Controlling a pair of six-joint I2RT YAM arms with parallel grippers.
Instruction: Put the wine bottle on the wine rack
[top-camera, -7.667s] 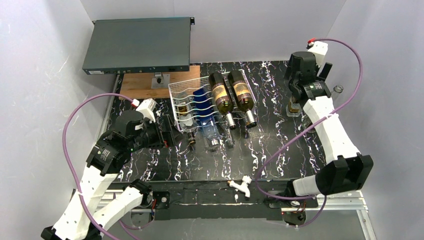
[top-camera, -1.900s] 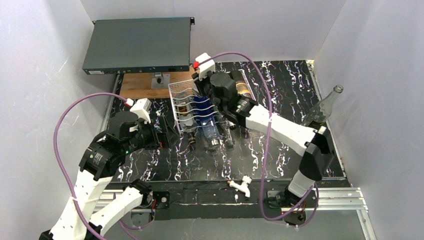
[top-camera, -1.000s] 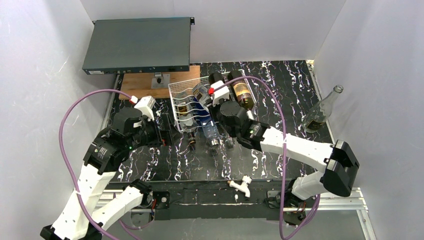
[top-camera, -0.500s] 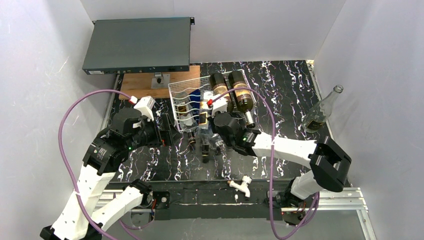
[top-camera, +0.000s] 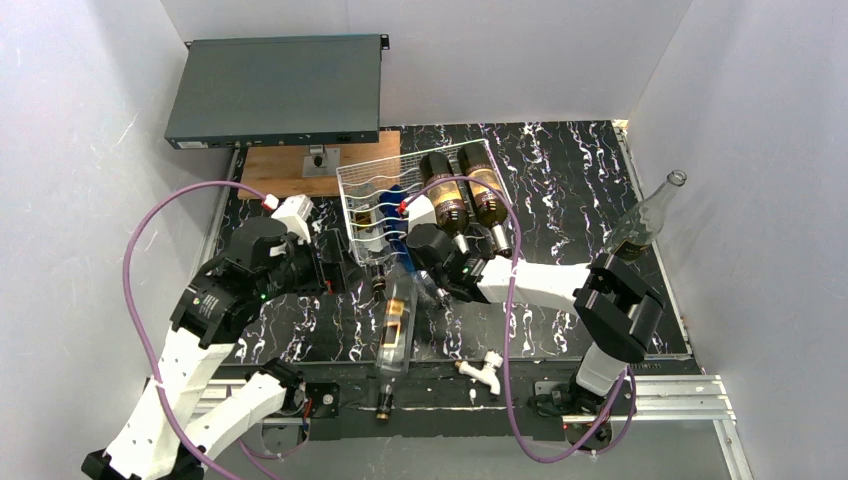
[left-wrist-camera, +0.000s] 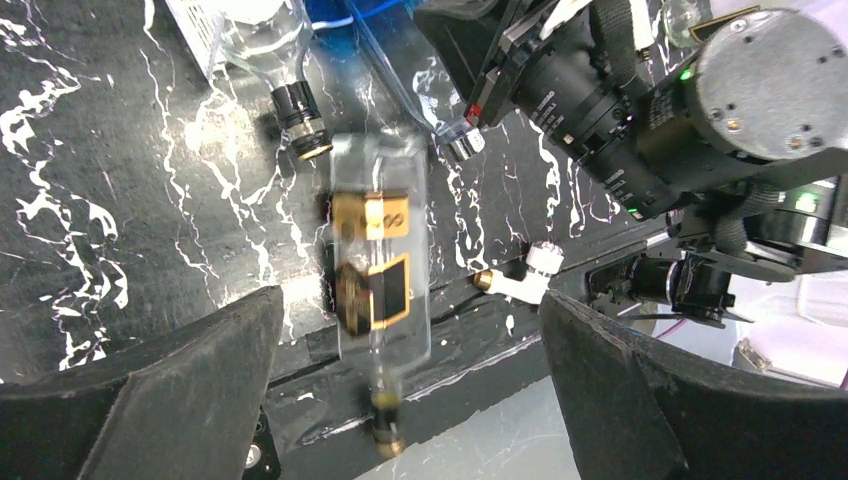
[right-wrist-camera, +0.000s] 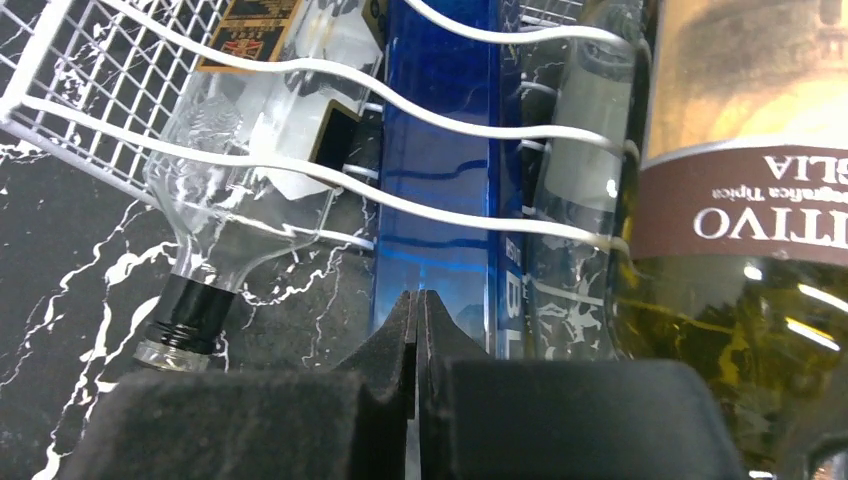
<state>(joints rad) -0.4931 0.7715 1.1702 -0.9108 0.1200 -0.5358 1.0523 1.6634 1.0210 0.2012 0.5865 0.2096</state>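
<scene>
A clear wine bottle (top-camera: 396, 328) with a gold label lies on the black table in front of the white wire wine rack (top-camera: 362, 178). Its neck points over the near edge. In the left wrist view the same bottle (left-wrist-camera: 378, 285) is blurred and lies below my open left gripper (left-wrist-camera: 408, 305), untouched. My left gripper (top-camera: 343, 264) hovers just left of the rack's front. My right gripper (right-wrist-camera: 415, 296) is shut on nothing. It faces a blue bottle (right-wrist-camera: 440, 200) in the rack (right-wrist-camera: 300, 172). Seen from above, the right gripper (top-camera: 412, 262) is at the rack's front.
The rack also holds two dark brown-labelled bottles (top-camera: 462, 198) and a clear one (right-wrist-camera: 250, 170). An empty clear bottle (top-camera: 648, 215) stands near the right wall. A dark grey metal box (top-camera: 275, 90) and a wooden board (top-camera: 290, 170) sit at the back left. A small white part (top-camera: 485, 370) lies near the front edge.
The gold-labelled bottle has slid out from the rack's front toward the near edge. My right gripper drew back from over the rack and shut. The left arm has barely moved.
</scene>
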